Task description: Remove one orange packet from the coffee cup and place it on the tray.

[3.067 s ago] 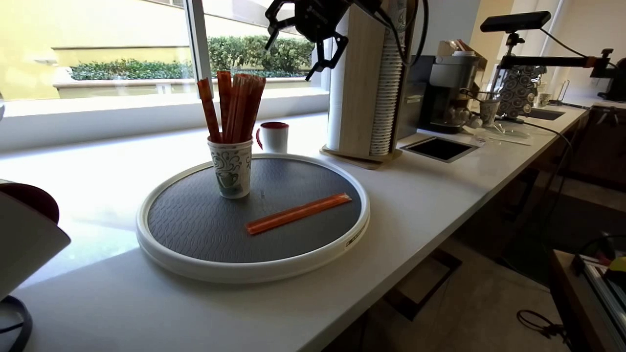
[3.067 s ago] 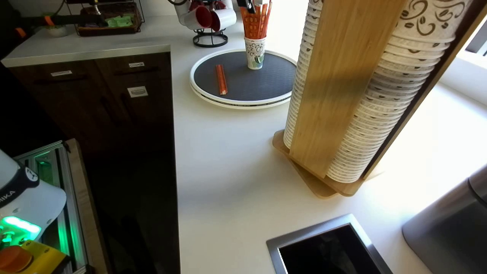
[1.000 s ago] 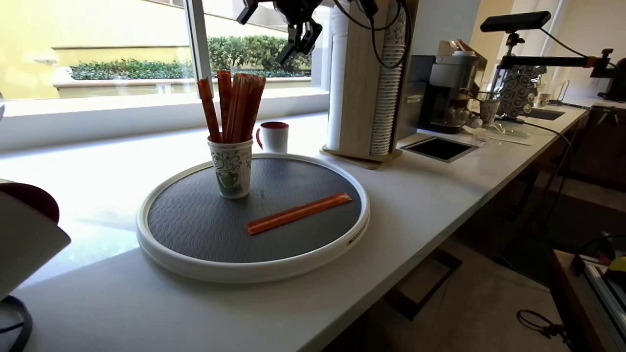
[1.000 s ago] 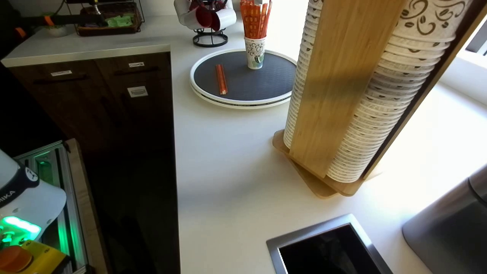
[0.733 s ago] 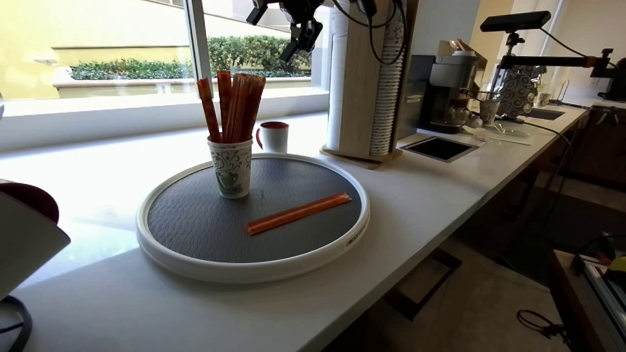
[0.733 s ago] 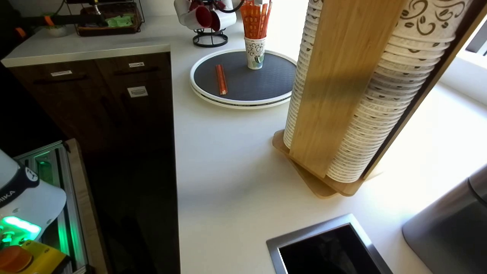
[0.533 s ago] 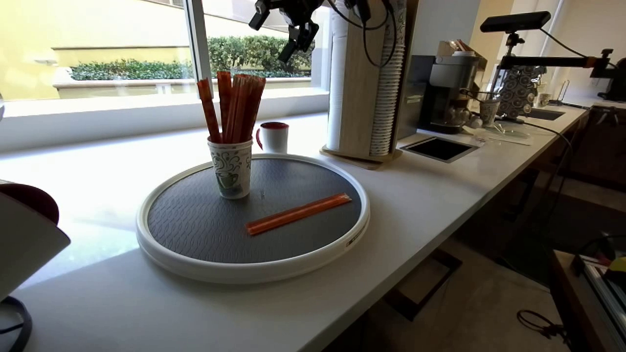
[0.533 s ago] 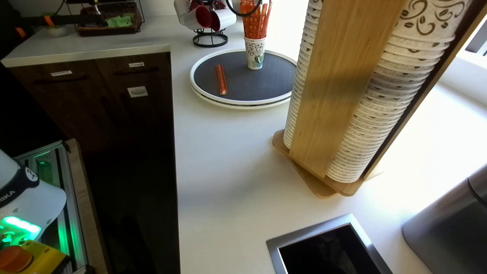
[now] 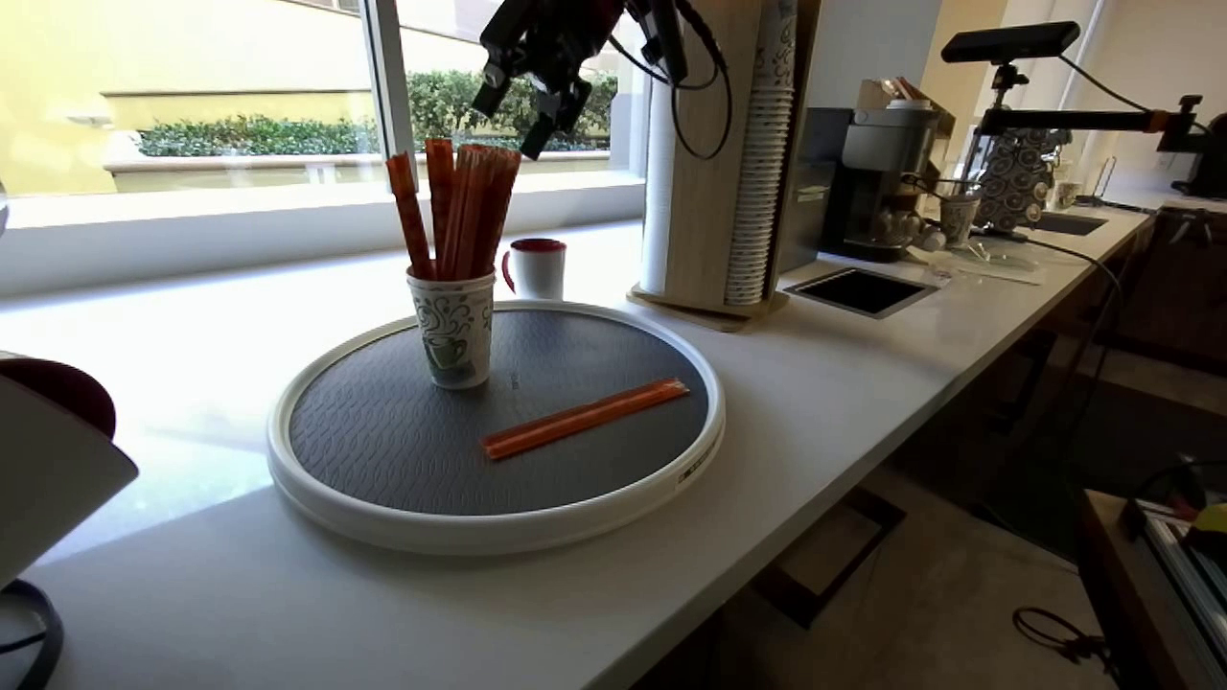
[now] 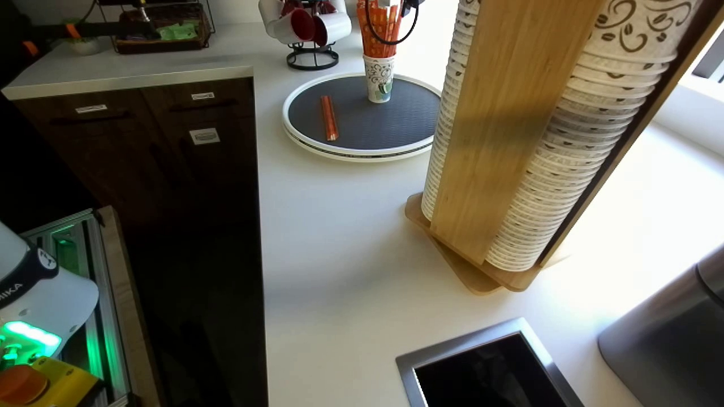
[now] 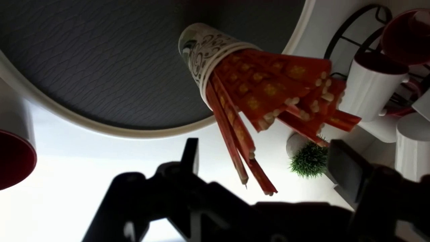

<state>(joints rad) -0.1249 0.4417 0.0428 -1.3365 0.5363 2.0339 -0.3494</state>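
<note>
We are seeing a black gripper [image 9: 511,123], its angular fingers [image 11: 190,154] ending in flat, dark grey pads [image 11: 344,172], and a thin black cable [image 9: 705,157] looping beside it. In an exterior view, a rounded white casing [image 10: 68,299] is wearing a dark band [image 10: 29,272] with a round badge [image 10: 47,259] and white letters [image 10: 11,291] ending "IKA"; green light [image 10: 33,333] is glowing lower down.

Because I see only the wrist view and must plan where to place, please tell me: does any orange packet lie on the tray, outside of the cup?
Observer: Yes, in both exterior views an orange packet lies flat on the tray, inside its raised rim.
Operator: Thank you. Does it touch the coffee cup?
Observer: No, it lies apart from the coffee cup.
Operator: And does something tall stand near the tray?
Observer: Yes, a wooden dispenser with stacked paper cups stands nearby on the counter.
</note>
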